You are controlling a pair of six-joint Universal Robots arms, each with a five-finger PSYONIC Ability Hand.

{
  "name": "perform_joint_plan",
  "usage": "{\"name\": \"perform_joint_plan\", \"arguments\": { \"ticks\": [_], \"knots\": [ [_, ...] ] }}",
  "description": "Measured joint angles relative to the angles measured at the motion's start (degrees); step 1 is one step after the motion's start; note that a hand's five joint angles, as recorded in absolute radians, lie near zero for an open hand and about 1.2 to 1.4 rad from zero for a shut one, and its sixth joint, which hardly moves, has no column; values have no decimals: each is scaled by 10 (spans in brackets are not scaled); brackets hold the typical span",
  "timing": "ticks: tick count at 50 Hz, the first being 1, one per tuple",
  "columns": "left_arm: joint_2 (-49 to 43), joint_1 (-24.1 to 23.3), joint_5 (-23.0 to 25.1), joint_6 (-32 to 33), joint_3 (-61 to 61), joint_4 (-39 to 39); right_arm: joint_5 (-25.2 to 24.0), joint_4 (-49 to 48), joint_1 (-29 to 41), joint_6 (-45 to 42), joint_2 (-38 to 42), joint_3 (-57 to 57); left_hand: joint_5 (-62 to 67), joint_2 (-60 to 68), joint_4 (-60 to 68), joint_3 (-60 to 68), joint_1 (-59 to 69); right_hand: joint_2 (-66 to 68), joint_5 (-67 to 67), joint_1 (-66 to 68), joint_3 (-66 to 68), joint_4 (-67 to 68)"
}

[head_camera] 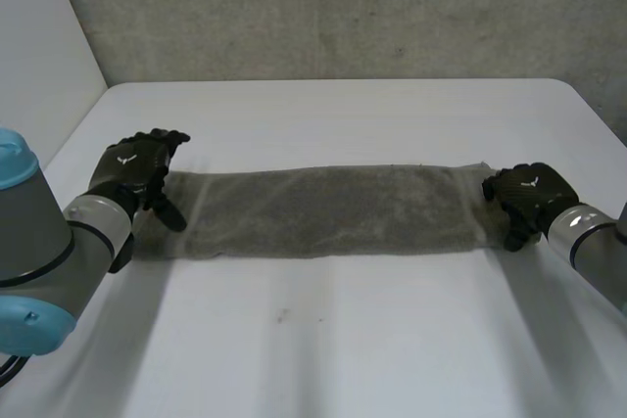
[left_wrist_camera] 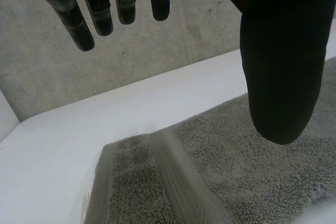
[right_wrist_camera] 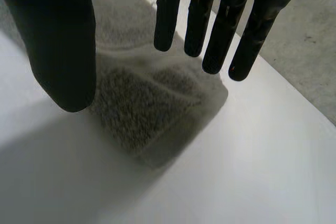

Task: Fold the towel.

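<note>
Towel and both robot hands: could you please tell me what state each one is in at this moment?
Towel: lying flat on the table as a long strip, not gripped.
Left robot hand: open, fingers straight, at the towel's left end, holding nothing.
Right robot hand: open, fingers straight, at the towel's right end, holding nothing.

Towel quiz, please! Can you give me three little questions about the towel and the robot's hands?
1. True or false: the grey towel lies as a long strip across the white table.
2. Where is the left hand? A: at the towel's middle. B: at one end of the towel. C: far off the table.
3. Fill in: the right hand is ____ (open or shut).
Key: 1 true; 2 B; 3 open.
</note>
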Motion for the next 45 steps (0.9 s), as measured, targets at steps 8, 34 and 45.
{"name": "perform_joint_plan", "arguments": {
  "ticks": [8,34,45],
  "knots": [
    [-2,-1,0,4,-9,9,5,-45,-13,-26,51,-13,0,0,0,0,0,219,197,182,205,206],
    [5,-1,-1,5,-17,13,206,-135,-35,-228,-7,-63,0,0,-1,0,0,361,360,280,366,372],
    [7,-1,-2,5,-21,14,22,-204,252,-172,-10,-87,0,0,-1,0,0,362,361,283,372,373]
  ]
}}
